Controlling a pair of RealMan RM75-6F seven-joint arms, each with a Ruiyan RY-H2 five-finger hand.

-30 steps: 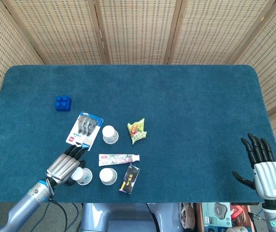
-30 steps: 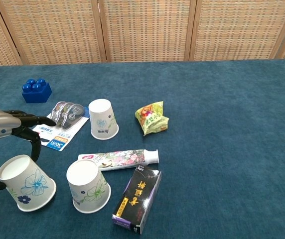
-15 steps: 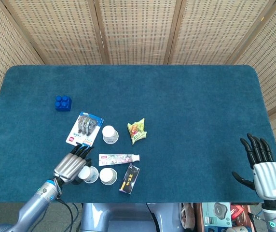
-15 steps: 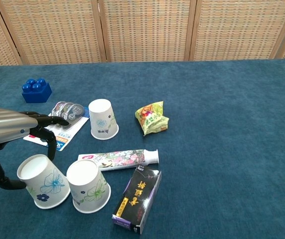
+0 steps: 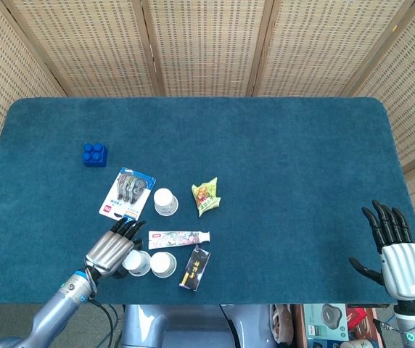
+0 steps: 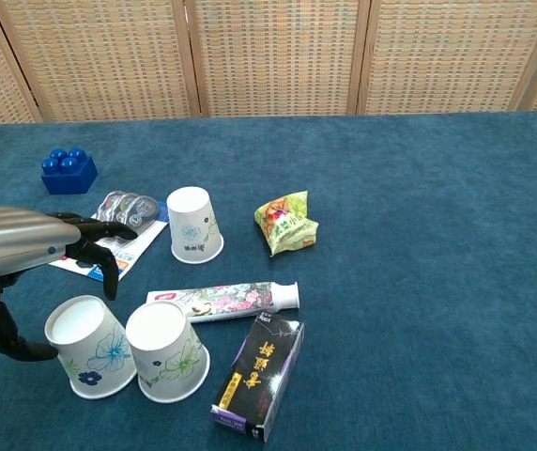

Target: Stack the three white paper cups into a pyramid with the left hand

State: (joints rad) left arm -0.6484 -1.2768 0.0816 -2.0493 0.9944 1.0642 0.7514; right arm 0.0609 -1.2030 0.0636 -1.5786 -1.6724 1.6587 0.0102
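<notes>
Woven screens stand behind a blue table (image 5: pixel 280 159). The left hand (image 5: pixel 111 250) nudges one cup (image 6: pixel 90 348), which touches a second cup (image 6: pixel 165 350); the third cup (image 6: pixel 193 225) stands apart near a toothpaste tube (image 6: pixel 223 300). The right hand (image 5: pixel 394 246) hovers, fingers spread.

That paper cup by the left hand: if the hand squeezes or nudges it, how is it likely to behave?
The paper cup by the left hand looks thin-walled and empty, so probably very light and easily crushed. It stands upside down on its wide rim, so likely stable, though a nudge may slide it against the neighbouring cup close beside it.
</notes>
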